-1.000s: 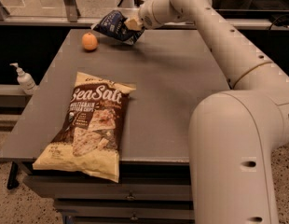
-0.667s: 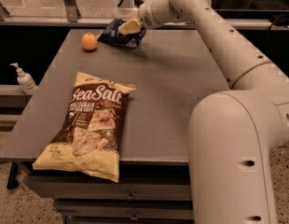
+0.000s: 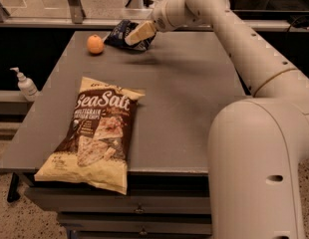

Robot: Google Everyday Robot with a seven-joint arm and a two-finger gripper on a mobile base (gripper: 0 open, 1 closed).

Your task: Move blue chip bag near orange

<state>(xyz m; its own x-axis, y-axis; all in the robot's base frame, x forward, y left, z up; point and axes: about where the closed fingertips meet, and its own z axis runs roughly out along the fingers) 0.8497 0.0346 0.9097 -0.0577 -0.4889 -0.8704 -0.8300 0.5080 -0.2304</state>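
At the near edge of the table [image 3: 194,98], around 7 o'clock, the Sea Salt bag [image 3: 92,133] lies flat, well clear of the work. Far back at 11 o'clock sits the orange [image 3: 95,44]. Just beside it, toward 12, the blue chip bag [image 3: 118,34] rests on the table by the gripper [image 3: 138,33], whose jaws are wide open, having let it go. Since a second ago the bag has sunk and edged toward the orange, which hasn't moved.

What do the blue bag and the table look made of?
The blue bag is probably thin plastic film: glossy and wrinkled. It lies at the far edge of the table, beside the orange. The table top is smooth matte grey, laminate or painted metal; I cannot tell which.
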